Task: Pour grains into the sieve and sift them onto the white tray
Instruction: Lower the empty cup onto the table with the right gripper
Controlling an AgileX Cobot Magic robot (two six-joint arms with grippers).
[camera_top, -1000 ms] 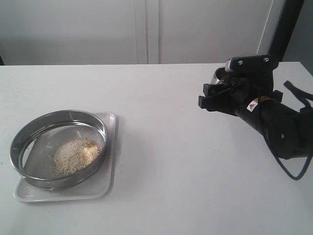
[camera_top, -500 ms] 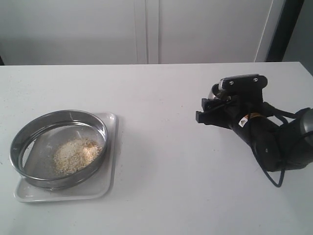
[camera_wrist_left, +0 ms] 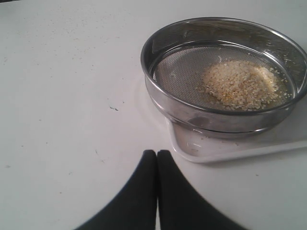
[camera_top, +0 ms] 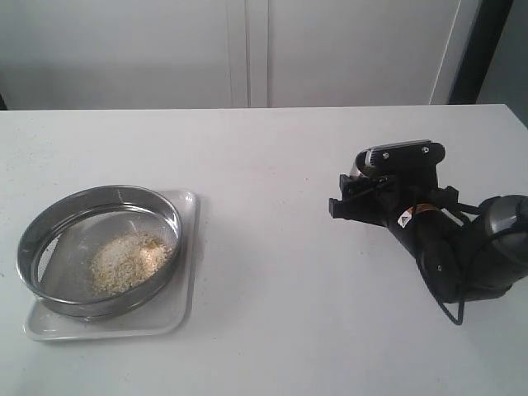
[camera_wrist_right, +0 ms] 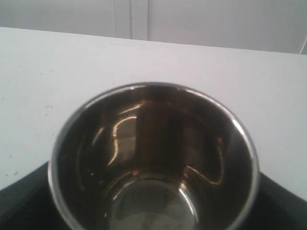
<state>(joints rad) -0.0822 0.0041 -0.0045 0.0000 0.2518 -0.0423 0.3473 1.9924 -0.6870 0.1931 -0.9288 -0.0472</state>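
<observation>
**Grains sit in the sieve, and the right gripper holds a steel cup**

The exterior view shows part of the table (camera_top: 272, 272). The sieve (camera_top: 82, 307) is at about 8 o'clock on it. The right gripper (camera_top: 363, 198) is far away from the sieve, at about 3 o'clock and low over the table.

Only the left wrist view shows the left gripper (camera_wrist_left: 157, 155). Its jaws are pressed together with nothing between them. They are near the white tray (camera_top: 186, 264) but do not touch it.

Only the right wrist view looks down into the steel cup (camera_wrist_right: 153, 124). Dark jaws hug the cup on both sides and pinch it. The inside shows only shiny steel. The bottom of the cup is cut off by the edge of the picture. In the exterior view the gripper hides nearly all of the cup, and just a small shiny bit peeks out.

The sieve sits on the white tray. The tray sticks out past the sieve at 3 o'clock and 6 o'clock, and the sieve hides the rest of it.

The grains (camera_top: 128, 262) lie in one pale yellow heap on the grey mesh, toward 4 o'clock inside the sieve. The left wrist view shows single grains in the heap. I cannot tell if any grains lie on the tray under the sieve.
</observation>
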